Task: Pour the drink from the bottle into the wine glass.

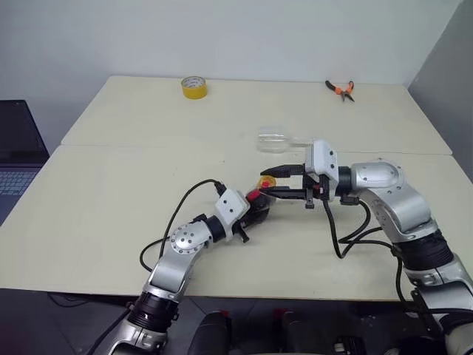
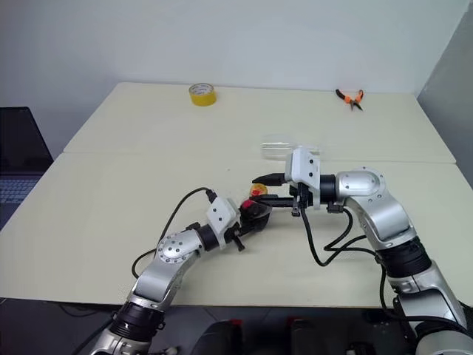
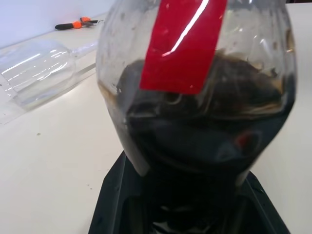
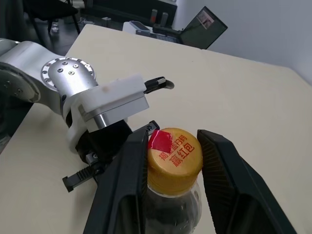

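Observation:
The bottle [image 1: 256, 201] is a small clear one with a red label, tilted a little above the table near its middle. The dark drink [image 3: 209, 141] fills its lower belly. My left gripper [image 1: 253, 211] is shut on that belly from the near side. My right gripper [image 4: 173, 146] reaches in from the right. Its two fingers [image 4: 127, 165] are opening on either side of the yellow cap [image 4: 174, 157]. The wine glass [image 1: 277, 139] appears to lie on its side on the table just beyond the right gripper, and its bowl and stem [image 3: 39, 73] also show in the left wrist view.
A yellow tape roll [image 1: 194, 87] sits at the far left of the back table. Orange-handled pliers [image 1: 341, 89] lie at its far right. A laptop [image 1: 18, 155] stands off the left edge. A seam [image 1: 148, 145] divides the two tabletops.

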{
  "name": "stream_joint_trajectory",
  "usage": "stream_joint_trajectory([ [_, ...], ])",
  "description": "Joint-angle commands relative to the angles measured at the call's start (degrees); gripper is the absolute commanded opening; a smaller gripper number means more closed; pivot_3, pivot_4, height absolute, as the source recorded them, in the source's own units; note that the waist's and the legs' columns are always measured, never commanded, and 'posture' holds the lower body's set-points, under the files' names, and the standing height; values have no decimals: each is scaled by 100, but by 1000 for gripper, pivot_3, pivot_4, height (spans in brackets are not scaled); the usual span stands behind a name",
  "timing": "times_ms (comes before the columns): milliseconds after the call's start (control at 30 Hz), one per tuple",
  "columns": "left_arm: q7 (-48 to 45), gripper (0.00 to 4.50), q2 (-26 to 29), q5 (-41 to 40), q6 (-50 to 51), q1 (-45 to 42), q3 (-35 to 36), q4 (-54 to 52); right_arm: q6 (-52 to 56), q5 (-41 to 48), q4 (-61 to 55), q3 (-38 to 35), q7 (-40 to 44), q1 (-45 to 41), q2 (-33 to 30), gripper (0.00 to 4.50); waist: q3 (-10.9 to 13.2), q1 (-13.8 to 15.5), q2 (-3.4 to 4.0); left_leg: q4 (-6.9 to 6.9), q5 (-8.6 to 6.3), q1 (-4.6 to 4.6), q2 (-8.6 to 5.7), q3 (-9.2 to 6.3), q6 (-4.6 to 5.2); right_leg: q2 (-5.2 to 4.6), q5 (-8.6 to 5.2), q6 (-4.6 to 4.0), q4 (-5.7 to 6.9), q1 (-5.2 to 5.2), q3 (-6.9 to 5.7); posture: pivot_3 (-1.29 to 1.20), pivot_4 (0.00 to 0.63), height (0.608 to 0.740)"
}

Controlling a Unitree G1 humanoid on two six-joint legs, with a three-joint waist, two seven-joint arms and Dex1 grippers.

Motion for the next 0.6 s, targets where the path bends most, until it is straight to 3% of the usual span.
stream_joint_trajectory([
  [33,-138,1007,-34,-230,-99,-71,33,-552,405,65,-362,-303,-31,296,-296,2599,2,11,3,0,0,-1,-1,0,0,-1,0,0,-1,0,0,0,150,740],
  [200,-153,980,-89,-234,-91,-181,38,-454,1324,699,-1754,-1005,-666,1000,-497,4389,8,27,8,2,0,-7,-1,-3,0,-2,0,0,-2,-2,-3,0,150,740],
  [333,-144,980,-122,-209,-132,-236,40,-369,2095,1292,-2586,-1464,-1459,1353,-287,4450,9,4,10,0,0,-6,0,-3,0,0,0,0,1,-2,-2,0,150,740],
  [400,-129,980,-166,-184,-151,-257,15,-323,2341,1271,-3115,-1583,-2490,1633,250,4450,8,4,10,-2,0,-3,1,-4,0,2,0,0,3,-1,-4,0,150,740],
  [467,-120,979,-233,-157,-172,-253,-50,-291,2605,958,-3702,-1437,-3701,1981,961,4450,8,4,11,-4,0,-4,4,-7,-1,6,0,0,4,-4,-5,0,150,740],
  [600,-142,979,-304,-151,-176,-284,-85,-231,2930,581,-4134,-975,-4542,2106,1486,4450,12,6,17,2,1,-11,-3,-1,-3,1,0,3,6,-10,3,0,150,740],
])
